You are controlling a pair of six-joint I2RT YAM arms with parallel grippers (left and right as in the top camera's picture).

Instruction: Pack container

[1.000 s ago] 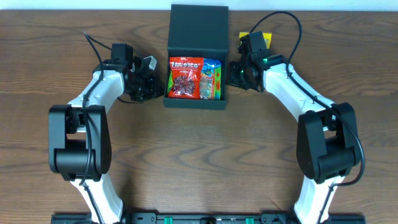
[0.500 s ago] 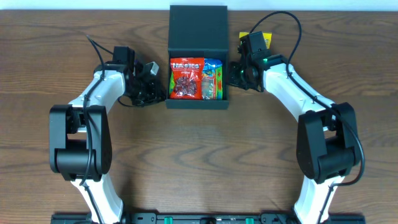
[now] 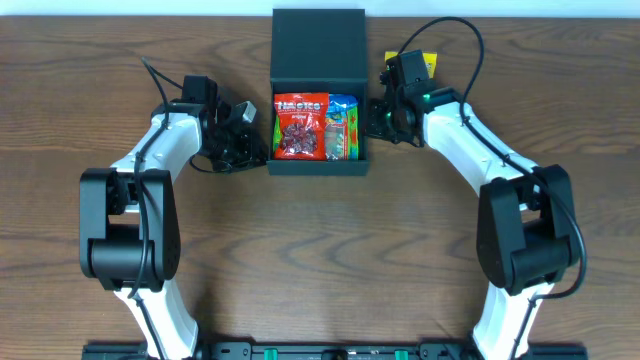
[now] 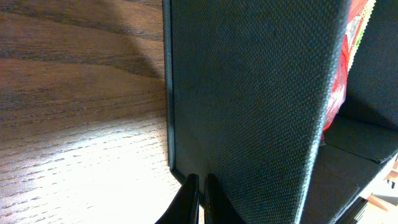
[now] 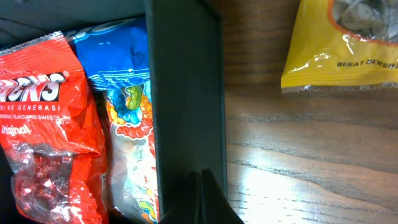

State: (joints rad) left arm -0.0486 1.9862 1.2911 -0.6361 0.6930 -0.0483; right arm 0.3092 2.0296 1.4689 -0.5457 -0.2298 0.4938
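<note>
The container [image 3: 318,168], a dark teal-black box, lies open at the far middle of the table with its lid [image 3: 319,45] folded back. Inside lie a red packet [image 3: 299,125] and a blue packet [image 3: 342,127]. My left gripper [image 3: 258,147] is shut and empty, its tips against the container's left wall [image 4: 249,93]. My right gripper [image 3: 372,120] is shut and empty, its tips against the right wall [image 5: 186,93]. The right wrist view shows the red packet [image 5: 50,124] and the blue packet [image 5: 127,118] inside.
A yellow snack packet [image 3: 425,64] lies on the table right of the container, behind my right arm; it shows at the top right of the right wrist view [image 5: 342,43]. The wooden table [image 3: 320,260] stretches toward the front.
The container slid a little to the right and squared up between the two grippers. My left gripper followed it to the right. My right arm held still.
</note>
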